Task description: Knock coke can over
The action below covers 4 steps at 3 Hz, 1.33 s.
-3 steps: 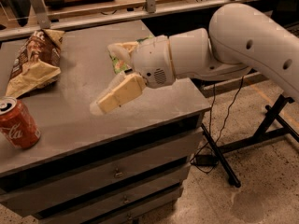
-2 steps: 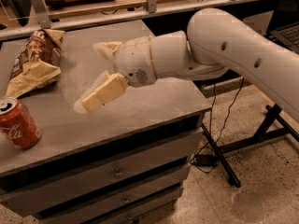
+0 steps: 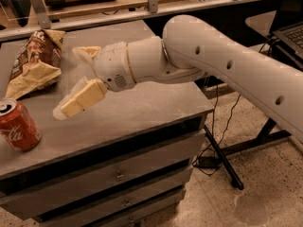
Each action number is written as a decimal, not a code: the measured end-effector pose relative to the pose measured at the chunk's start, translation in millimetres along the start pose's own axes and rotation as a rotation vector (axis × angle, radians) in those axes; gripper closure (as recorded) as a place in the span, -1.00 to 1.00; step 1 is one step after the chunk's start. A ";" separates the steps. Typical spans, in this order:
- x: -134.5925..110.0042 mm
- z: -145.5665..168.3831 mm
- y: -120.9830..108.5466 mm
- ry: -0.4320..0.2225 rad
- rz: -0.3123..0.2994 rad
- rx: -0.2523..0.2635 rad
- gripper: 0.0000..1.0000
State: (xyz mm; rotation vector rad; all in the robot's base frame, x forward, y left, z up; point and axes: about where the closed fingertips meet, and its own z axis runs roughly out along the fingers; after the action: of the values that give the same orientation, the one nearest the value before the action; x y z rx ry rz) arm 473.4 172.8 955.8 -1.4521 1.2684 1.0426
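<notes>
Tool [image 3: 69,82]: two cream-coloured fingers [image 3: 81,97], spread wide apart, with only the grey surface [image 3: 142,109] showing in the gap between them. The tool hangs over the surface, up and to the right of the coke can [image 3: 17,126], and is clear of it. The lower finger slants down and to the left, and its tip is the part of the tool nearest the can. The upper finger lies farther from the can, toward the rear of the surface.

Arm [image 3: 214,59]: the rounded white wrist housing sits to the right of the can, directly behind the fingers. From there the white arm runs farther right, away from the can, and leaves the view at the right edge.

Coke can: red body, white script, silver top. It stands on its base at the left edge of the view, close to the front edge of the surface.

Snack bag [image 3: 34,63]: brown and pale, crumpled, lying flat on the surface behind the can and apart from it. The upper finger is just beside the bag's right side; contact cannot be determined.

Surface: the grey top of a cabinet, whose drawers [image 3: 118,175] lie below and to the right of the can.

Surroundings: well to the right of the can, a black stand leg [image 3: 222,161] and cables [image 3: 214,135] rest on the speckled floor, and a laptop [image 3: 289,31] sits at the far upper right
</notes>
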 end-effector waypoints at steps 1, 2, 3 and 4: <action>23.9 37.1 14.8 -0.045 0.058 -0.031 -1.00; 40.6 65.3 21.8 -0.055 0.076 -0.060 -1.00; 53.2 88.0 26.9 -0.040 0.073 -0.063 -1.00; 56.3 105.9 29.9 -0.040 0.060 -0.050 -1.00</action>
State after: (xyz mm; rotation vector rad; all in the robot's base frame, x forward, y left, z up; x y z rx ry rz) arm 447.1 262.0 874.4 -1.4314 1.2713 1.1453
